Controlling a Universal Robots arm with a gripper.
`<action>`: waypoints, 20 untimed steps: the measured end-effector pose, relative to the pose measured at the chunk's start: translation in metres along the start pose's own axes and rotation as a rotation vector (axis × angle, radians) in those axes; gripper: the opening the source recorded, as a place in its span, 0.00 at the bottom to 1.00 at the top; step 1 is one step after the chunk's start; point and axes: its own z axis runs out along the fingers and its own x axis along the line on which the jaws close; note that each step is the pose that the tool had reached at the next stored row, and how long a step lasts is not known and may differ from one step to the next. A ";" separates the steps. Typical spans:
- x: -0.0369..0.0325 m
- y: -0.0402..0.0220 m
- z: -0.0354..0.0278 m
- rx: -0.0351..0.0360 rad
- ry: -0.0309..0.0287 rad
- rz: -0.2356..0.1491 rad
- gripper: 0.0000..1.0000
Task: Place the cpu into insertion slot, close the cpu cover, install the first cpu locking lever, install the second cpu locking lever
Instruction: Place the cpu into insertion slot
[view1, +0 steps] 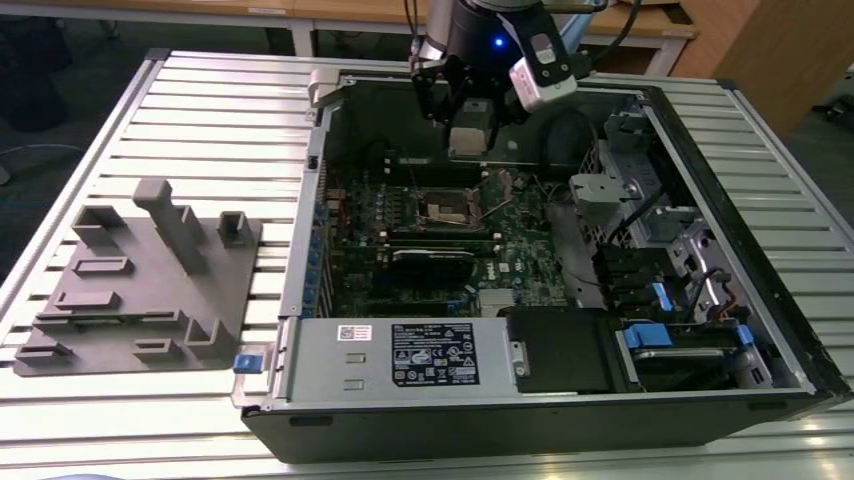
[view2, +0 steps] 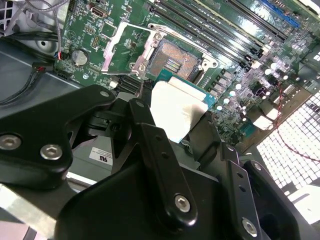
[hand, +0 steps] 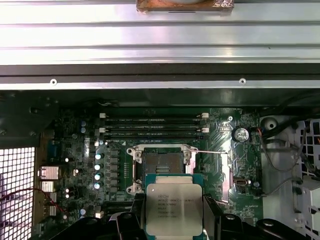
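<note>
fingers (hand: 212, 216): clamped on two edges of the cpu (hand: 174, 207)
cpu: aloft, seemingly near the open insertion slot (hand: 162, 164)

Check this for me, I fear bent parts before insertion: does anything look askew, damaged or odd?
Nothing stands out. The gripper holds the cpu squarely above the board; the slot lies open and bare, with its cover swung open beside it. No damage shows.
</note>
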 end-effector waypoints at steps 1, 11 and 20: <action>0.0000 -0.0001 0.0005 0.0003 0.0001 0.000 0.54; 0.0000 -0.0003 0.0028 0.0004 0.0002 0.000 0.54; 0.0001 -0.0009 0.0098 0.0005 -0.0020 0.000 0.54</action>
